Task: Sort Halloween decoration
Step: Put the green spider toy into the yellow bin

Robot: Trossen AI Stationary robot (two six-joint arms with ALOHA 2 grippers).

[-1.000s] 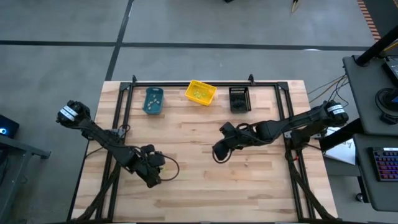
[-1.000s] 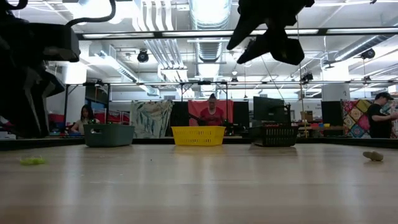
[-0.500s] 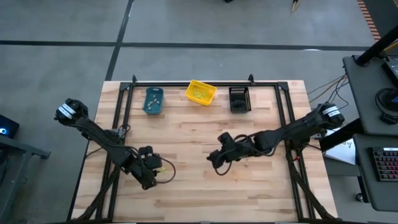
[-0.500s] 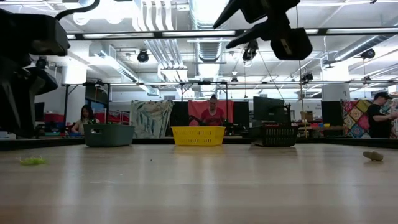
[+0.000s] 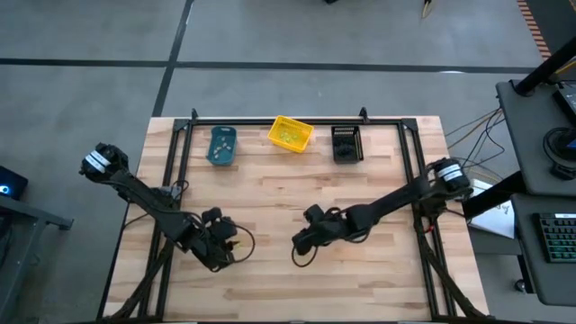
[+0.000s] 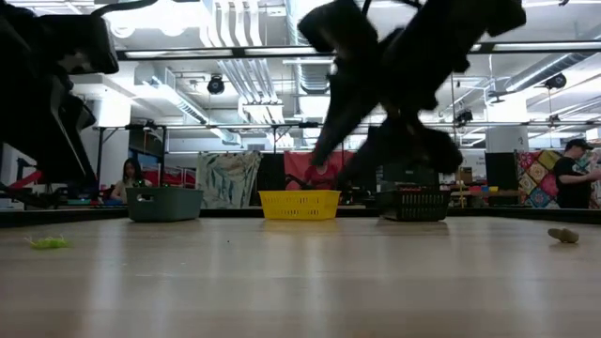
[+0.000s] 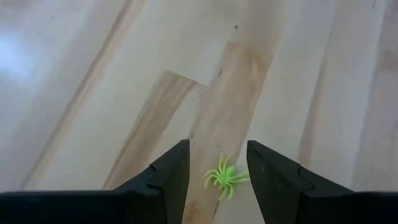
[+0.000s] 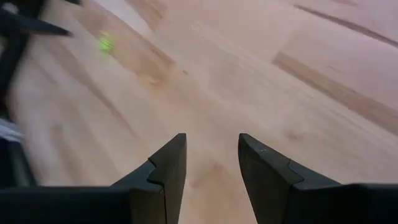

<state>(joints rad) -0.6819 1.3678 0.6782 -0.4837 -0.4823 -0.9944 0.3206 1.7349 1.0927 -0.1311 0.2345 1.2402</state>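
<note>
Three little bins lined up along the far edge of my wooden table (image 5: 297, 193): teal bin (image 5: 221, 146) on the left, yellow bin (image 5: 290, 134) in the middle, black bin (image 5: 347, 143) to the right. Low view shows the workshop behind, one person in red (image 6: 320, 169) past the yellow bin, another (image 6: 569, 175) off right.

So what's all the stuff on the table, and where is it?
Green spider: one, on the wood between the left jaws.
Tan trinket: one, on the table's right edge in the low view.
Teal bin: one, back left, small bits inside.
Yellow bin: one, back middle, small bits inside.
Black bin: one, back right.
Table: one, light wood.
People: a few, far behind the table.
Left gripper: open, front left.
Right gripper: open, front middle.
</note>
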